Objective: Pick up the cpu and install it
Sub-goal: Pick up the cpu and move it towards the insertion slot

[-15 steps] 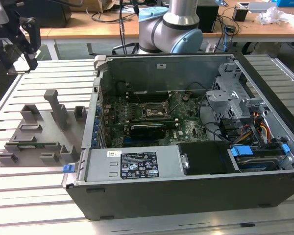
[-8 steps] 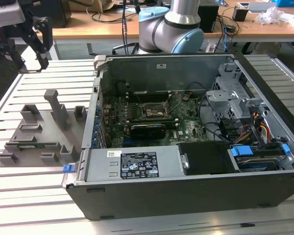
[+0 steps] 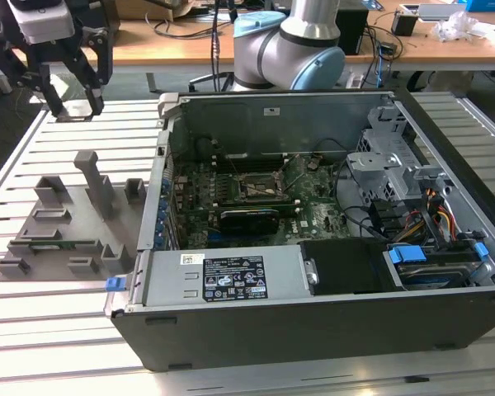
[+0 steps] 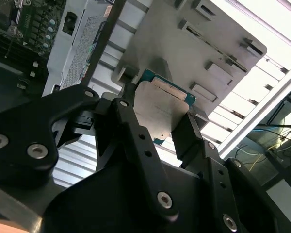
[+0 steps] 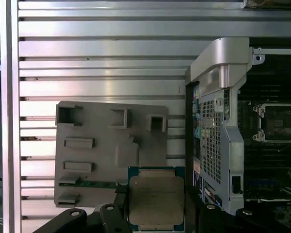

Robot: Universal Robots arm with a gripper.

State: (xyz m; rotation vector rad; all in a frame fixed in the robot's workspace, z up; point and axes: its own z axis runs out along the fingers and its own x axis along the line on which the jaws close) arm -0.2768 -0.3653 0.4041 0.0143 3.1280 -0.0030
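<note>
Where the cpu is seen in the first wrist view, it is presented as a small flat square with a dull silver-grey metal lid that has stepped corners. The lid is set on a thin green board, which shows as a narrow border along the top and bottom edges. The same lid and green border are seen at an angle in the second wrist view.

The cpu is clamped by the gripper and held off the table. One black finger is pressed against each of two opposite sides. In the exterior view the gripper is raised above the far corner of the table at the exterior view's left. It is positioned beyond the grey fixture tray and well apart from the open computer case and its socket.

The following items are hidden or unclear:
- Both gripped edges of the cpu are covered by the fingers.
- One edge is cut off by the frame of the first wrist view.
- Part of the lid is masked by the gripper links in the second wrist view.
- The underside is not visible.
- Markings on the lid are too faint to make out.
- In the exterior view, the object between the fingers cannot be clearly resolved.
</note>
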